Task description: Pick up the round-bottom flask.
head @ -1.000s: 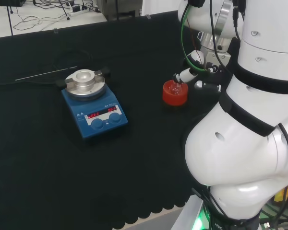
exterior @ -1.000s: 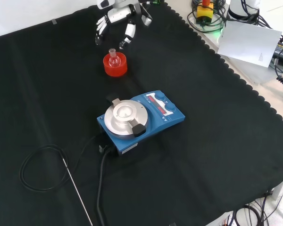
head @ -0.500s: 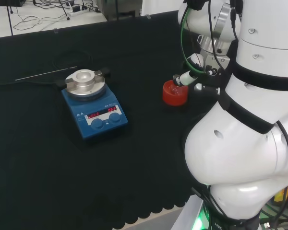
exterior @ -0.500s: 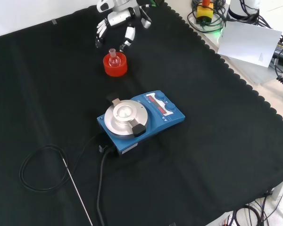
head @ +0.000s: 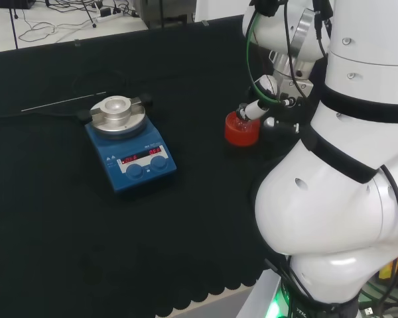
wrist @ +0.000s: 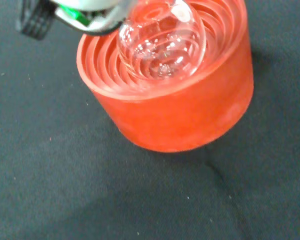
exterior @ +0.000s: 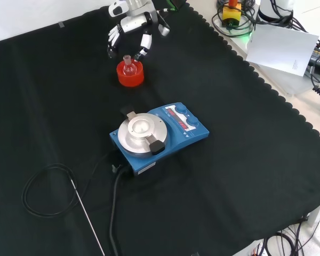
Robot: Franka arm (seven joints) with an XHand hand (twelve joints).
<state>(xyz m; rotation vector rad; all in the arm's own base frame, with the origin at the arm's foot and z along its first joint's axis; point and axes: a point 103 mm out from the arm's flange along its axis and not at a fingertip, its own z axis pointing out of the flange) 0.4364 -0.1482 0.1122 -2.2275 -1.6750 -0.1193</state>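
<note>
We see the black and white hand (exterior: 132, 33) with fingers (exterior: 144, 44) spread and uncurled, holding nothing, just above the small clear glass round-bottom flask (exterior: 128, 66). That flask sits upright in a red ribbed ring stand (exterior: 130, 76) on the black cloth (exterior: 240, 160), up-left of the blue stirrer plate (exterior: 159, 136) in the front view.

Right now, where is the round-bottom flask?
In the front view the round-bottom flask sits in the red ribbed stand, above the blue stirrer, just below the hand.

Hand (exterior: 132, 24) held low over the bench (exterior: 245, 160) at the front view's top, palm down, fingers (exterior: 145, 42) spread and slightly bent, pointing downward, holding nothing; white arm links (head: 338, 185) stacked at the head view's right.
</note>
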